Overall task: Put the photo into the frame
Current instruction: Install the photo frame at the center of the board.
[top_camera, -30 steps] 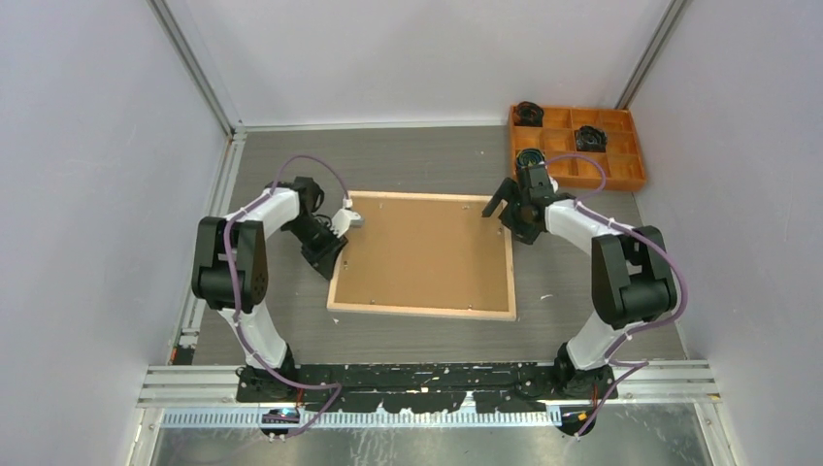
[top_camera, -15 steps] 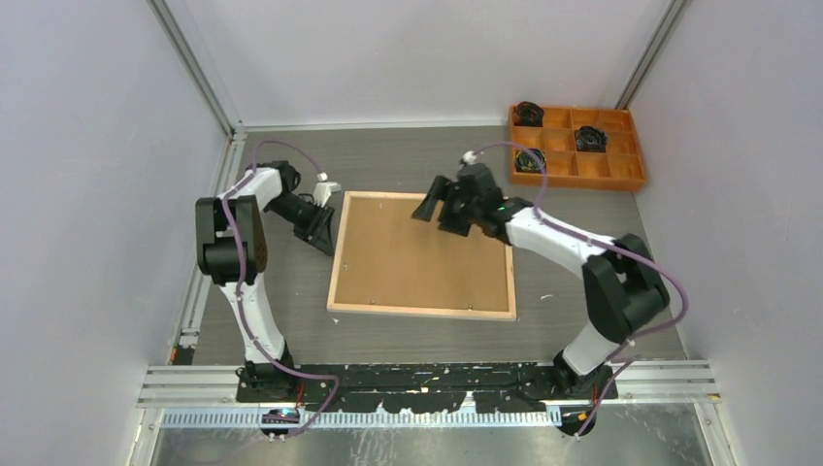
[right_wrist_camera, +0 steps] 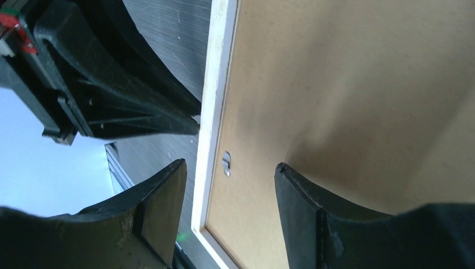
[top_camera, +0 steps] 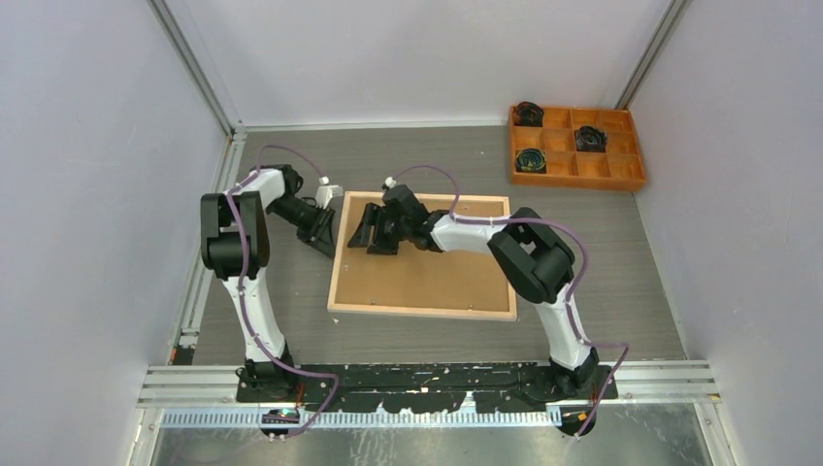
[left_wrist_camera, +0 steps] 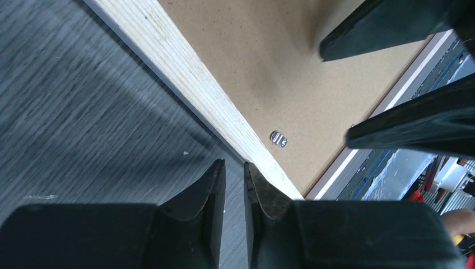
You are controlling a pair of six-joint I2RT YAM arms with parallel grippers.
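The frame (top_camera: 422, 312) lies back-up on the table, light wood rails around a plain brown backing board (top_camera: 442, 267). The photo is hidden. My left gripper (top_camera: 327, 241) is low beside the frame's left rail (left_wrist_camera: 196, 95); its jaws (left_wrist_camera: 234, 168) are nearly together with nothing between them. My right gripper (top_camera: 366, 237) reaches across to the board's upper left part. It is open (right_wrist_camera: 229, 169) and empty, both fingers over the board, short of the rail (right_wrist_camera: 215, 84) and a small metal tab (right_wrist_camera: 226, 163). That tab also shows in the left wrist view (left_wrist_camera: 278, 138).
An orange compartment tray (top_camera: 621, 176) with dark coiled items stands at the back right. The two grippers are close together at the frame's left rail; the right fingers (left_wrist_camera: 392, 22) show in the left wrist view.
My right arm has swept left across the frame, from its upper right corner to its upper left part. My left gripper drew back slightly from the frame's corner, then held still.
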